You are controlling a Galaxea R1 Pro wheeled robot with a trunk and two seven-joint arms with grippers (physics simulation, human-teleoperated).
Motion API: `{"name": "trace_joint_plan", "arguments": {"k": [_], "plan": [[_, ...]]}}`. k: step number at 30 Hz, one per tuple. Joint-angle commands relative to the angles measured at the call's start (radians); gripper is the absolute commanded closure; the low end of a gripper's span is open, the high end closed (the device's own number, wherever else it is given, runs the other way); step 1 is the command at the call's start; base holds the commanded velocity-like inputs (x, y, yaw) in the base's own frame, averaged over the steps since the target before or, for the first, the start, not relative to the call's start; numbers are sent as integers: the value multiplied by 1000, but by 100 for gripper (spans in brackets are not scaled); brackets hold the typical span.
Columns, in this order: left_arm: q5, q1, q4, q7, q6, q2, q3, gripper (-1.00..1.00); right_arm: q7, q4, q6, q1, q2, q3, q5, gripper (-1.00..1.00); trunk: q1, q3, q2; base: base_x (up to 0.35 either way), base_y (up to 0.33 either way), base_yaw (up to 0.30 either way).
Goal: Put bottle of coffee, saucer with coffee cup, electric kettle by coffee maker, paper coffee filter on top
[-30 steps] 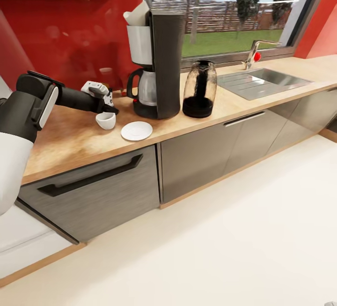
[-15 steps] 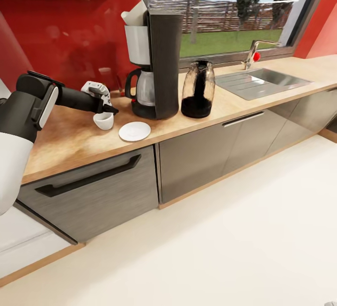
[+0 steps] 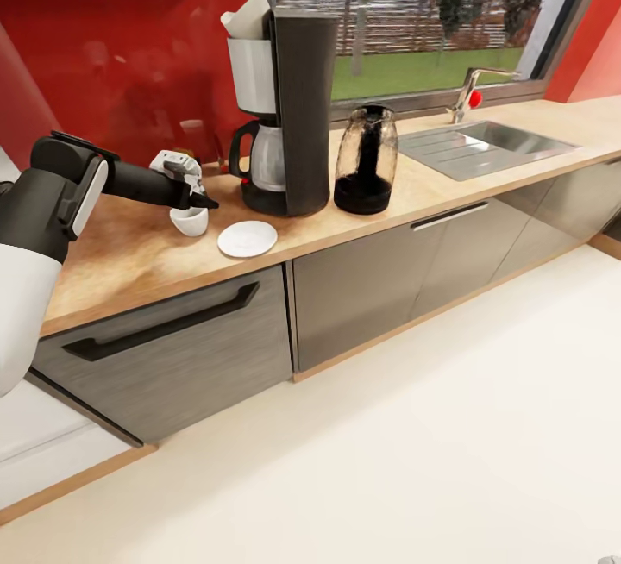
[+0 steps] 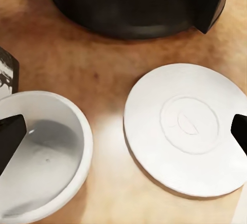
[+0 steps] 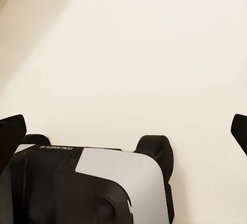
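The left gripper (image 3: pixel 200 199) hovered right over the coffee cup (image 3: pixel 190 221) on the bench (image 3: pixel 129 258); its fingers (image 4: pixel 10 134) stood spread wide, one tip inside the cup's rim, gripping nothing; the saucer (image 3: pixel 247 239) lay just beside the cup, apart from it — bare. Next came the coffee maker (image 3: pixel 285 115) with the paper coffee filter (image 3: pixel 246 19) poking from its basket; then the electric kettle (image 3: pixel 366 160) close by. The right gripper (image 5: pixel 123 131) hung open over pale floor (image 5: pixel 134 54), its fingers holding nothing.
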Motion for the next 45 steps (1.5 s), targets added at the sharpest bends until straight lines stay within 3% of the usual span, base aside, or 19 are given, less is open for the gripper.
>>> {"name": "trace_joint_plan", "arguments": {"k": [1,16,24,45], "plan": [[-2,-1,-1,-4,5,1,-2,-100,3,1,3,-1,0,5,-9,-100,0,-1,0,0,0,0],[-2,-1,68,-8,5,1,-5,-100,3,1,3,-1,0,5,-9,-100,0,-10,0,0,0,0],[-3,-1,72,-71,4,1,-8,-100,3,1,3,-1,0,5,-9,-100,0,-10,0,0,0,0],[-4,-1,74,-78,2,2,-2,-100,3,1,2,-1,0,5,-9,-100,0,-16,0,0,0,0]]}}
